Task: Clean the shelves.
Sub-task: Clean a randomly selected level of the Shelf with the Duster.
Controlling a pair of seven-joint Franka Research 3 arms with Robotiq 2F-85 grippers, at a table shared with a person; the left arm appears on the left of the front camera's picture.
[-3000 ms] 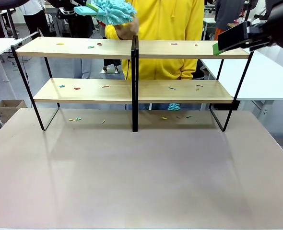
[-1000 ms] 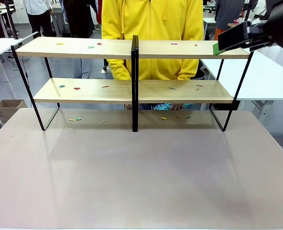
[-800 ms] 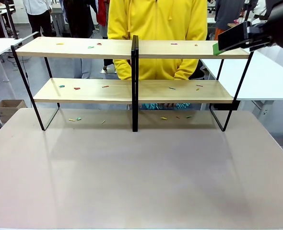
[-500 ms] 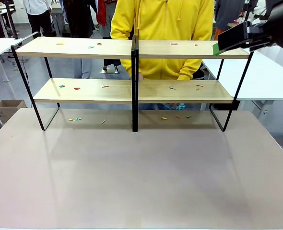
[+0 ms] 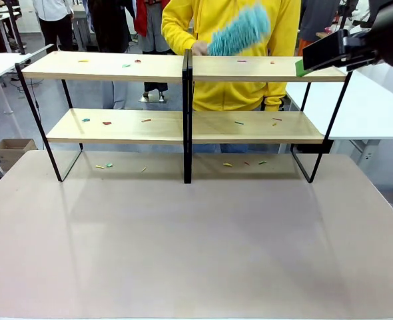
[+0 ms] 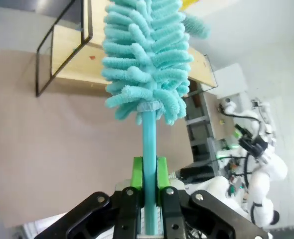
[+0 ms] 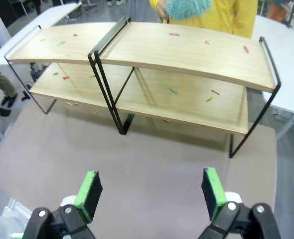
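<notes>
Before you stand two shelf units side by side, with four light-wood boards and two black frames meeting at the centre, on one grey-brown desk [image 5: 196,253]. You have two grippers, the left gripper [image 6: 148,174] and the right gripper [image 7: 151,191]. There are two teal dusters: one duster [image 6: 147,55] in the left gripper, another duster [image 5: 240,30] in the hand [image 5: 200,48] of one person [image 5: 236,90] in yellow. Seen from the front, the coloured scraps [image 5: 125,65] number five on the top boards, six on the lower ones and about six on the desk beneath.
</notes>
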